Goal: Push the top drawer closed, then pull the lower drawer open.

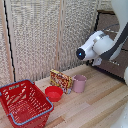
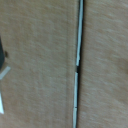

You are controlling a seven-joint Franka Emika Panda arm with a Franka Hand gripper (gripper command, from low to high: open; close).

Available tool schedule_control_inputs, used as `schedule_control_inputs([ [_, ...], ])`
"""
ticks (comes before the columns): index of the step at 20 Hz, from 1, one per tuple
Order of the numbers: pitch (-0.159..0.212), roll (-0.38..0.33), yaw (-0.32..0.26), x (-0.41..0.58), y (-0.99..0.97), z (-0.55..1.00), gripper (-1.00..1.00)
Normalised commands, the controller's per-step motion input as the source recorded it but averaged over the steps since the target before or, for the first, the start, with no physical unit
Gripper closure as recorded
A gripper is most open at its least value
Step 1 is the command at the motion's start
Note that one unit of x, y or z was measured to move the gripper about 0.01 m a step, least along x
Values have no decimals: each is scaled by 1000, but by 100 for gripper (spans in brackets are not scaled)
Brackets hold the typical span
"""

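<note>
The dark brown dresser stands at the exterior view's right, largely behind my white arm [image 1: 100, 46]. One dark front, the top drawer [image 1: 107, 22], shows above the arm. A second dark front, the lower drawer [image 1: 117, 68], shows beneath it. My gripper [image 1: 97, 61] is right up against the dresser and hidden by the wrist, so its fingers do not show. The wrist view is filled by blurred brown wood with a thin dark, pale-edged gap between drawer fronts running from top to bottom. I cannot tell which drawer is on which side of it, nor whether either drawer stands open.
On the light wooden table [image 1: 95, 107] are a red basket [image 1: 25, 102] at the exterior view's left, a red bowl [image 1: 53, 93], a yellow-red box [image 1: 60, 80] and a pink cup [image 1: 79, 83]. A woven screen [image 1: 45, 35] stands behind them.
</note>
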Motion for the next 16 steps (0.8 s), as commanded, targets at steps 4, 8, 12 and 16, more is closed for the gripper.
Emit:
schedule_control_inputs([
  [4, 0, -4, 51, 345, -270, -535, -100],
  [8, -2, -49, 60, 301, -279, -362, -100],
  [12, -20, -53, 59, 225, -317, -290, -100],
  [16, -22, -63, 35, 31, -315, -96, -100],
])
